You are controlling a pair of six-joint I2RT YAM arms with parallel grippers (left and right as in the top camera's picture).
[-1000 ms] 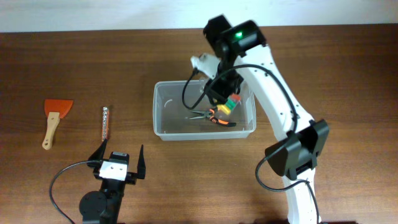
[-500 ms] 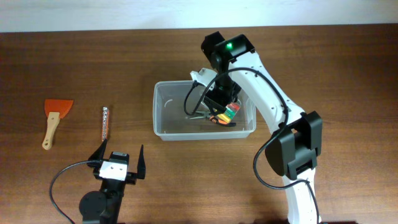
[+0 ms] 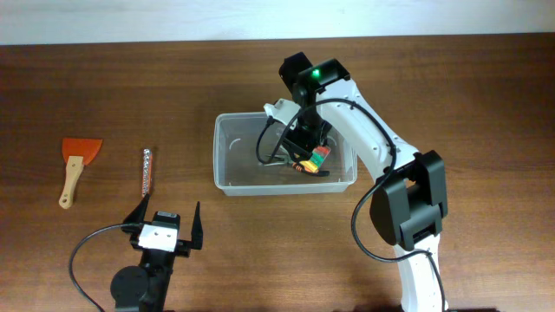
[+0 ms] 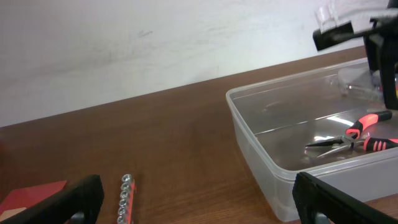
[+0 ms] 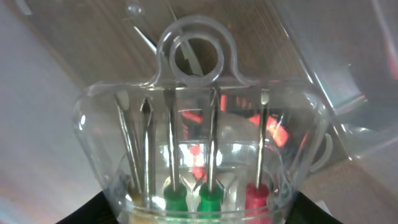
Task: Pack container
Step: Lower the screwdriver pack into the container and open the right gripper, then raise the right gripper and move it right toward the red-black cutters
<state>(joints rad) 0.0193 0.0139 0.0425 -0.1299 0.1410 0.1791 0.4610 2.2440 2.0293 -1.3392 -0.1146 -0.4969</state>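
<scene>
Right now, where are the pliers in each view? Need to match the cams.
Overhead: pliers lie in the right half of the container, partly hidden under the right arm.
Left wrist: pliers at the right edge, on the container floor.
Right wrist: only red-orange blurs behind the clear bit case; possibly the handles, cannot confirm.
Shared landmark: the container's clear wall shows in all three views.

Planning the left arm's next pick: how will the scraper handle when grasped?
Scraper lies flat, so it likely won't roll. The wooden handle looks stiff and not slippery. The wide orange blade may tip it if gripped at the handle's end.
</scene>
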